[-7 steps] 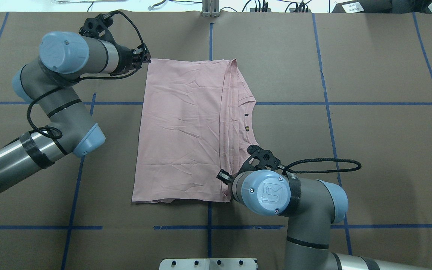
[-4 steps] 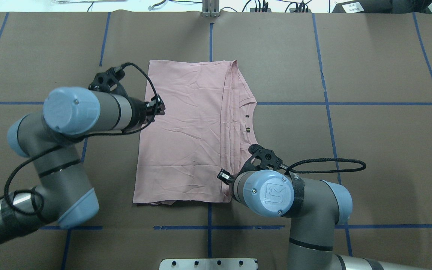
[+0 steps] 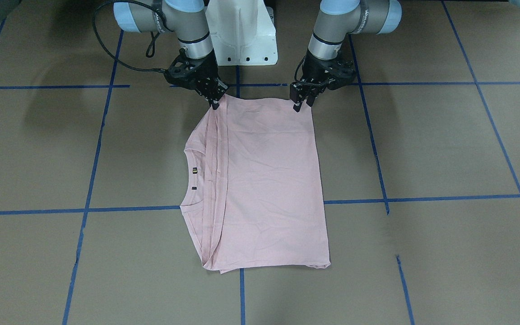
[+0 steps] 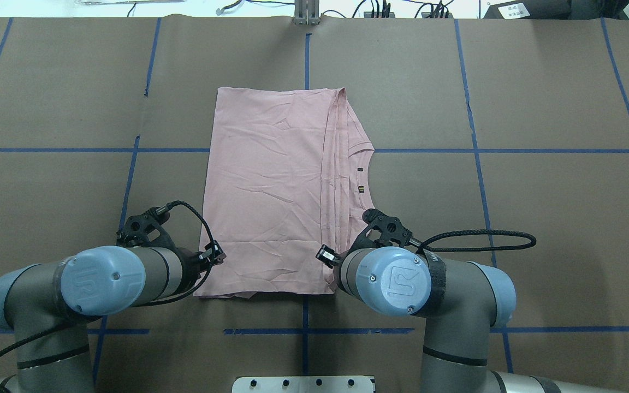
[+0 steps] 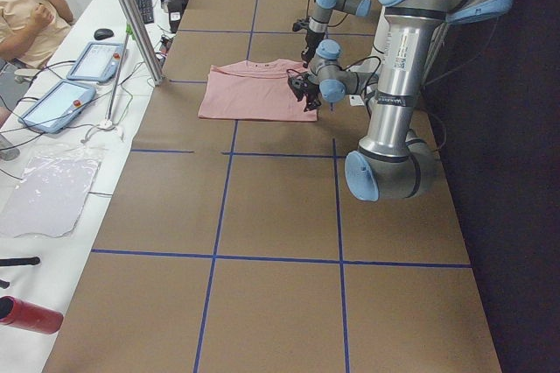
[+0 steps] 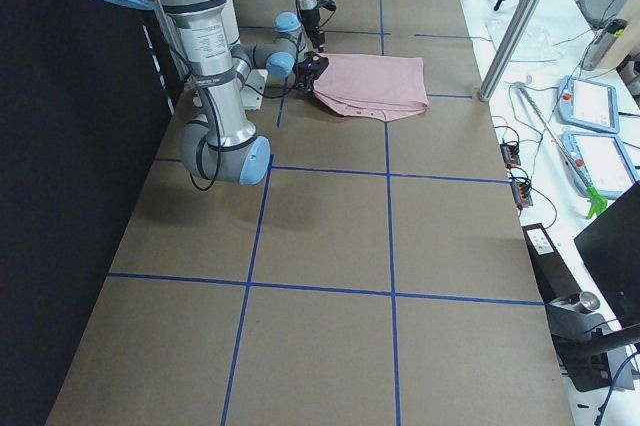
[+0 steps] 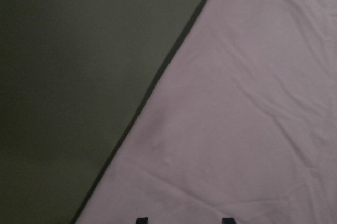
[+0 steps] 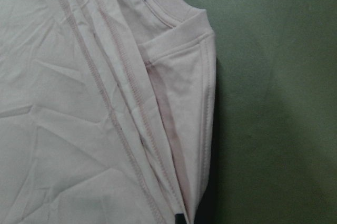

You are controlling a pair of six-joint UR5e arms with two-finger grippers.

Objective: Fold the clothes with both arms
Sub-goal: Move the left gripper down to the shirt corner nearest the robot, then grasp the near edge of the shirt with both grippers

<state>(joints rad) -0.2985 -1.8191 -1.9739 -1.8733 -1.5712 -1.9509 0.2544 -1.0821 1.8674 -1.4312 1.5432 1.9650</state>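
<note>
The pale pink T-shirt [image 4: 271, 191] lies folded and flat on the brown table, back side up, with its collar [image 4: 362, 174] towards my right; it also shows in the front view [image 3: 264, 180]. My left gripper [image 3: 303, 104] is open, pointing down over the shirt's near left corner [image 4: 205, 286]. In the left wrist view [image 7: 184, 220] its two tips stand apart above the fabric [image 7: 237, 103]. My right gripper [image 3: 215, 103] is shut at the near right corner, on the folded sleeve edge [image 8: 200, 77]. Its tip shows in the right wrist view [image 8: 180, 217].
The white pedestal [image 3: 242, 31] stands just behind both grippers. Blue tape lines [image 4: 303, 331] grid the brown table. An operator [image 5: 26, 14], tablets [image 5: 96, 62] and a red bottle [image 5: 26, 314] are beyond the far edge.
My left arm swept from the shirt's far left corner back along its left edge to the near left corner. The right arm and the shirt stayed put.
</note>
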